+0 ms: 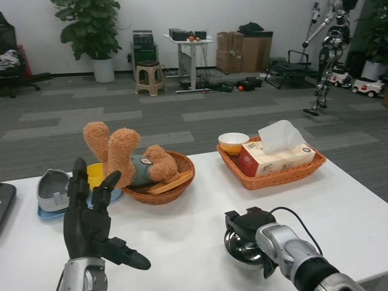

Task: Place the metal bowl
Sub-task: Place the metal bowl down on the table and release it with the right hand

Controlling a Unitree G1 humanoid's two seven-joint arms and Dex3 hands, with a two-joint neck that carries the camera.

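Gripping the metal bowl (241,250) low over the worktop (182,224), the right hand (250,225) risks tipping it if it lets go unevenly.

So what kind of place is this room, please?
Probably a robotics lab or office workspace: grey carpet tiles, stacked cardboard boxes by the wall, a humanoid robot on a stand, and a potted plant.

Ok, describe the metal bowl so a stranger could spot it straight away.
On the white table, look at the near edge, right side. The metal bowl sits under the right hand, which grips its rim. It is the only shiny silver dish.
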